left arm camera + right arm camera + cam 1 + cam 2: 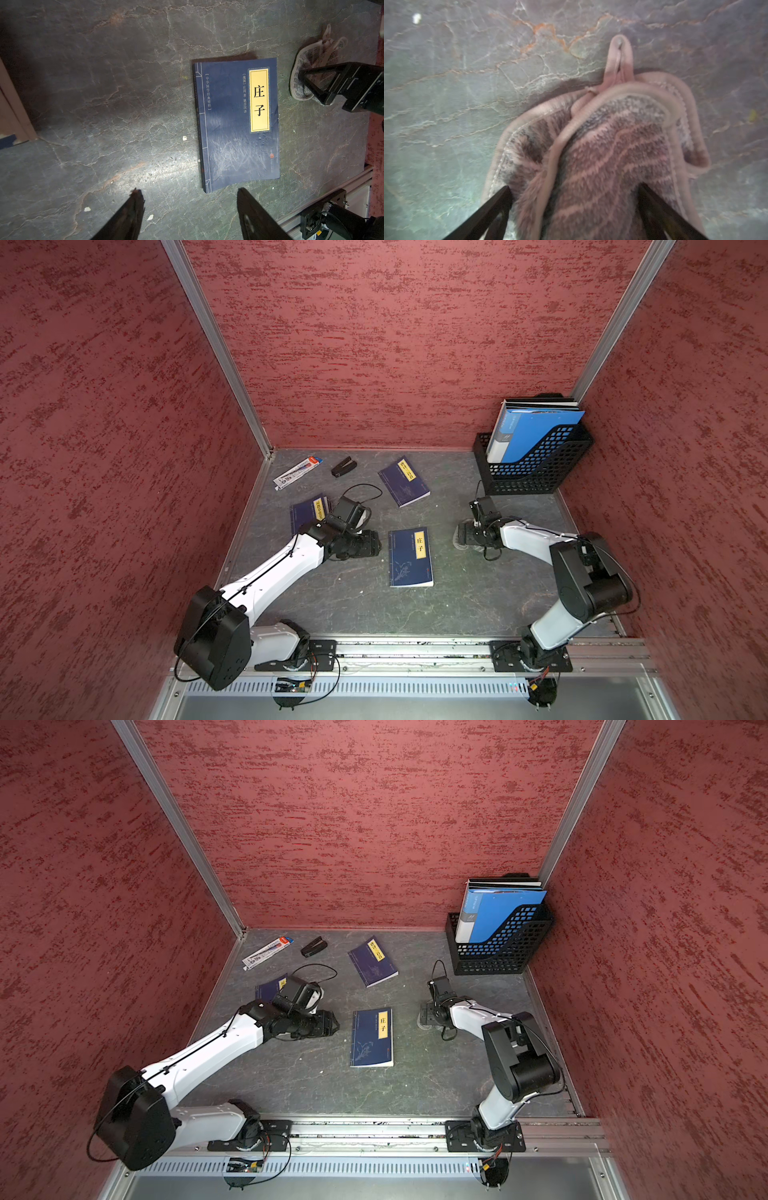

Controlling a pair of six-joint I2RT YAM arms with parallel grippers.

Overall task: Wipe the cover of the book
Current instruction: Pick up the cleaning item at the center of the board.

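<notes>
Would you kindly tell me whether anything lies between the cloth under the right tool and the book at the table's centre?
Nothing visible does: only bare table separates the cloth from the book. The right tool stands open astride the cloth.

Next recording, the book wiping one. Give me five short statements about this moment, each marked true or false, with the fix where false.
1. The centre book lies closed, cover up, showing a yellow title label. True.
2. The left gripper holds the cloth. False: it is open and empty beside the book; the cloth lies under the right gripper.
3. The cloth rests on the book's cover. False: it lies on the table, apart from the book, on the right arm's side.
4. The right gripper's jaws stand apart, one on either side of the cloth. True.
5. The black mesh file holder is empty. False: blue folders stand in it.
</notes>
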